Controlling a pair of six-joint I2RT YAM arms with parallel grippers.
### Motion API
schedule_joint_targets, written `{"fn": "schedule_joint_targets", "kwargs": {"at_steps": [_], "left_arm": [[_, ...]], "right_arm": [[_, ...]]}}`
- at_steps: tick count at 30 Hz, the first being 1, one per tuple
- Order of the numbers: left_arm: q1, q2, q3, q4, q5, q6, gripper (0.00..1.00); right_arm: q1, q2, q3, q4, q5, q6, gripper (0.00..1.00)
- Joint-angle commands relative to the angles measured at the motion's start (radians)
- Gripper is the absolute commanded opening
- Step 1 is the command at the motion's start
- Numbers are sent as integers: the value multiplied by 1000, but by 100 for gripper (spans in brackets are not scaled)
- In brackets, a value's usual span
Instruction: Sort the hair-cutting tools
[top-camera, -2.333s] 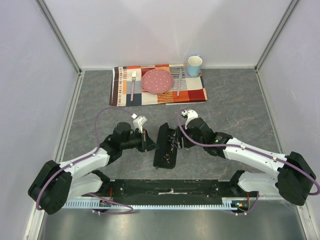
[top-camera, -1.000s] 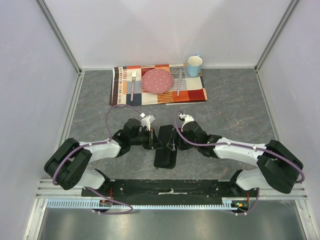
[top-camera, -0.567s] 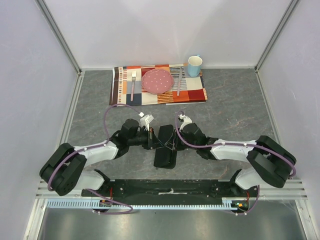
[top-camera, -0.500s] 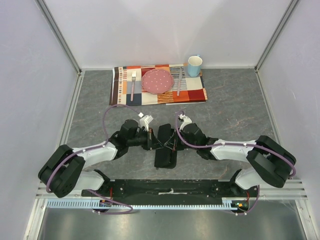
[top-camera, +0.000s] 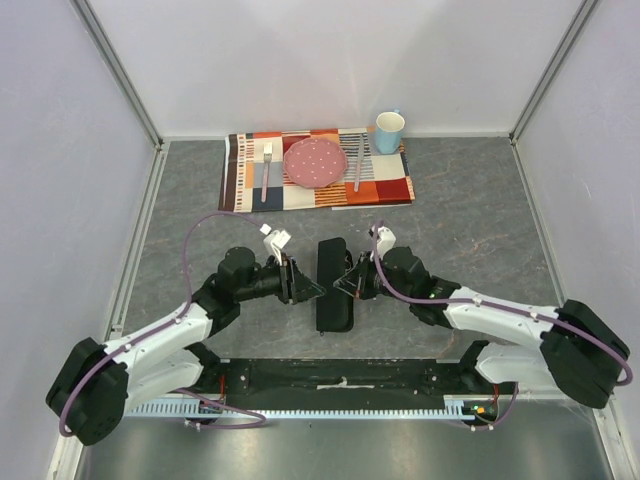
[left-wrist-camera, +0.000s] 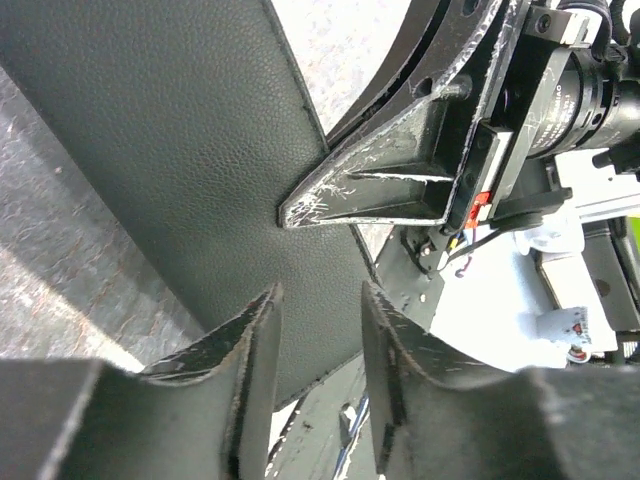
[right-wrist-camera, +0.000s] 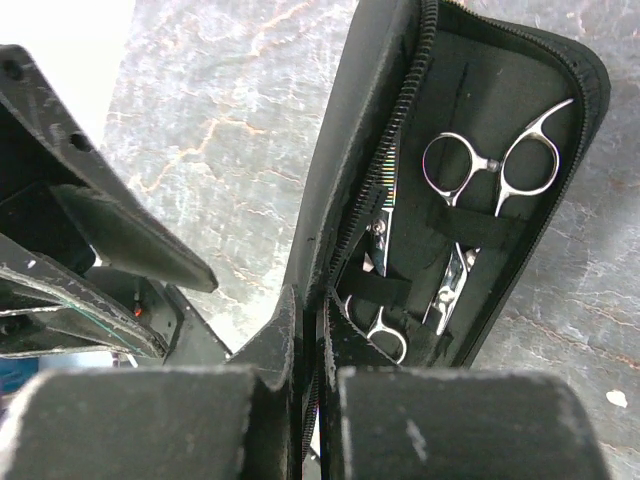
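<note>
A flat black zip case (top-camera: 335, 300) lies between the two arms, its lid (right-wrist-camera: 350, 150) raised on edge. Inside it, the hair-cutting tools that show are two silver scissors (right-wrist-camera: 448, 290) (right-wrist-camera: 386, 205), tucked under black straps; any clips or comb are hidden. My right gripper (right-wrist-camera: 312, 300) (top-camera: 345, 283) is shut on the zippered edge of the lid. My left gripper (left-wrist-camera: 320, 290) (top-camera: 305, 285) stands open just left of the case (left-wrist-camera: 180, 130), with nothing between its fingers. The right gripper's fingers (left-wrist-camera: 380, 185) show opposite it in the left wrist view.
At the back lies a striped placemat (top-camera: 390, 187) with a pink plate (top-camera: 315, 160), a fork (top-camera: 266, 165) and a knife (top-camera: 358, 165). A blue mug (top-camera: 389, 130) stands at its right corner. White walls close off three sides.
My left gripper has opened, let go of the case and risen a little. My right gripper has shut on the lid's edge, and the case now looks narrower from above.
</note>
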Motion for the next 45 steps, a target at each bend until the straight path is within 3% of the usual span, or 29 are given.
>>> {"fn": "schedule_joint_targets", "kwargs": {"at_steps": [1,16,24,33,44,45], "left_arm": [[4,-29,-23,49,55,-45,47],[24,12,-67,111,71,-31,54],[29,123,-113,356,91,-60,58],[33,166,-153,526,97,-97,64],[35,325,-192,772,125,-164,66],[36,365,-195,838,137,-183,81]], "right_arm": [[-5,-86,27,-7,6,-33,0],[-21,-200,47,-52,-43,-30,0],[-19,-198,22,20,-96,13,0],[-21,-209,9,61,-129,56,0],[-21,-140,-60,290,-208,157,0],[-19,-134,-62,301,-222,161,0]]}}
